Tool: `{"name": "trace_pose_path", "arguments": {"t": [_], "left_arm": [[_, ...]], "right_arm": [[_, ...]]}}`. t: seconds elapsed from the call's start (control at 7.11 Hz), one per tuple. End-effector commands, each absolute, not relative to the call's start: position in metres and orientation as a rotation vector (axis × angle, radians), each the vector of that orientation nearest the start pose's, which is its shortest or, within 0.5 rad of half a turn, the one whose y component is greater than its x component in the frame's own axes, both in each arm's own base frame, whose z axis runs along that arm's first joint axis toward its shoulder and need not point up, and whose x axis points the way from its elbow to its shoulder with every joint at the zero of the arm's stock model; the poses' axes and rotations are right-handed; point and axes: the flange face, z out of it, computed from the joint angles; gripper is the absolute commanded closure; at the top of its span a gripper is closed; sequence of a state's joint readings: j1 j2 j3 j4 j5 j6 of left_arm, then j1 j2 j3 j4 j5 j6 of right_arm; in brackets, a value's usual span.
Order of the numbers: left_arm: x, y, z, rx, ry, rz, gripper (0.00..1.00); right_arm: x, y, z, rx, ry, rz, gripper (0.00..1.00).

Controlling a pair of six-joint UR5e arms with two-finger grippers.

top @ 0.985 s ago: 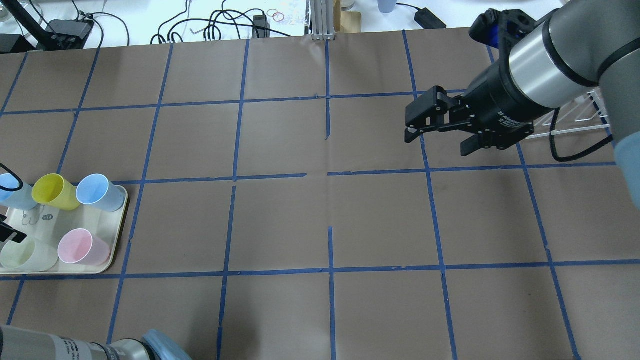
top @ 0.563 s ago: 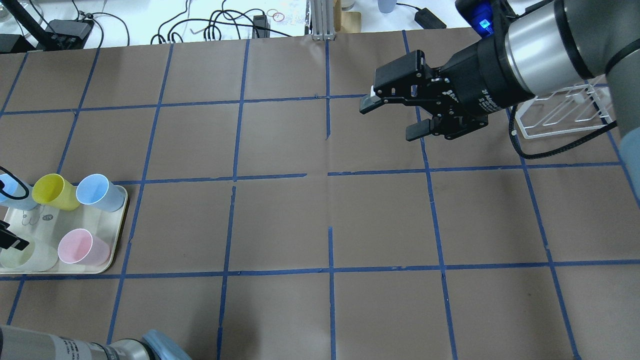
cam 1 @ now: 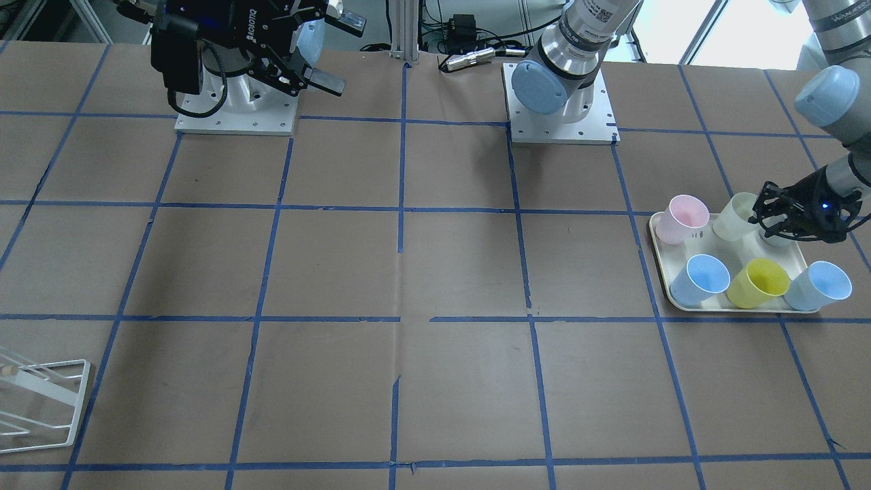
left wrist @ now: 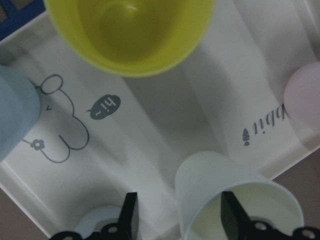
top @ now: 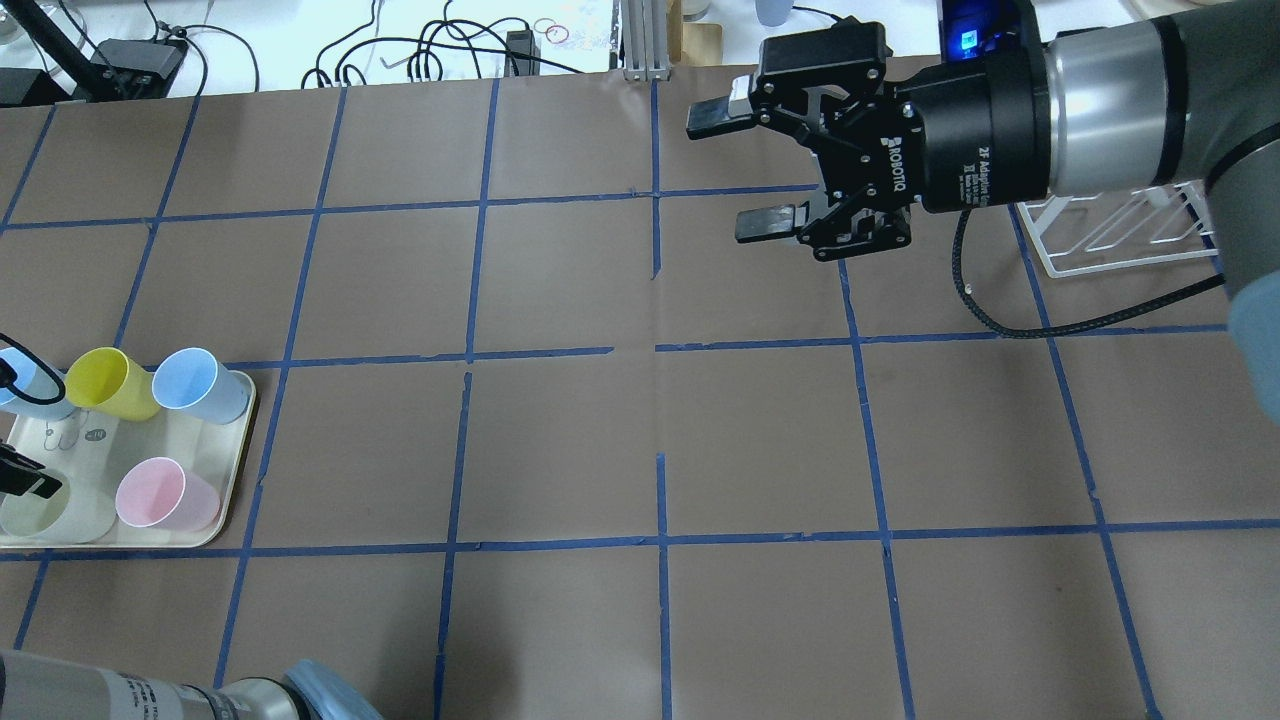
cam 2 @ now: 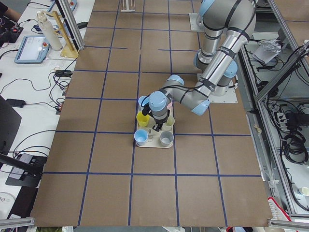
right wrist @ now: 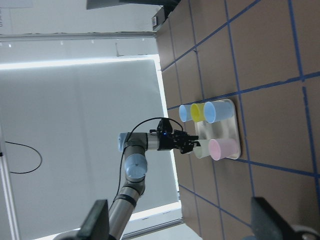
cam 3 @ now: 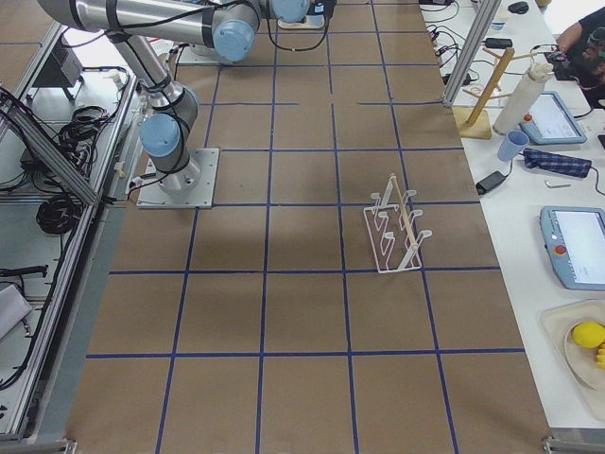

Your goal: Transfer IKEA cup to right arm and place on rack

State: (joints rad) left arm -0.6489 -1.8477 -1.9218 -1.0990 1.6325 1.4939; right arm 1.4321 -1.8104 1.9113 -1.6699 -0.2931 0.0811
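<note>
Left hand [left wrist: 179,205] lines up on the IKEA cup [left wrist: 235,195]; right hand [top: 725,170] posted for the hand-over.
Tray [top: 243,440] at worktop's 8 o'clock. Cup in its 7 o'clock corner, left hand part-open astride the cup wall, not yet clamped. Right hand at 1 o'clock: wide, empty, likely poised to receive. Rack [top: 1120,235] at 2 o'clock.

Table [top: 560,440]: brown paper cover, ruled into squares by blue tape lines [top: 660,500]; fills most of every fixed view.
Bench [cam 3: 558,189]: white, along one long side of the table; carries cables [top: 440,45], a tablet [cam 3: 579,248] and a wooden stand [cam 3: 470,118].
Post [top: 640,40]: aluminium profile, upright at the table's bench-side edge.
Frame [cam 3: 57,157]: metal rails with cable bundles, along the table's opposite long side.
Window [right wrist: 85,135]: large pale panel beyond the table's end, with a bright band above it.
Light: even, white; soft shadows on the table.
</note>
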Motion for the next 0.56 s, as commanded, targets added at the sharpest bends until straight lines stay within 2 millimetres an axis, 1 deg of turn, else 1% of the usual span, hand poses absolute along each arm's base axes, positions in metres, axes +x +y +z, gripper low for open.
{"name": "trace_pose_path", "arguments": {"t": [0.0, 0.14, 0.28, 0.42], "left_arm": [[0.333, -0.412, 0.226, 0.917, 3.13, 0.192, 0.98], [0.332, -0.411, 0.231, 0.912, 3.132, 0.195, 1.0], [0.33, -0.41, 0.231, 0.908, 3.135, 0.2, 1.0], [0.331, -0.411, 0.239, 0.906, 3.128, 0.197, 1.0]], "right_arm": [[0.177, -0.413, 0.491, 0.23, 1.667, 0.008, 0.0], [0.178, -0.41, 0.483, 0.241, 1.596, 0.025, 0.0], [0.178, -0.409, 0.477, 0.234, 1.545, 0.017, 0.0], [0.179, -0.408, 0.48, 0.231, 1.513, 0.018, 0.0]]}}
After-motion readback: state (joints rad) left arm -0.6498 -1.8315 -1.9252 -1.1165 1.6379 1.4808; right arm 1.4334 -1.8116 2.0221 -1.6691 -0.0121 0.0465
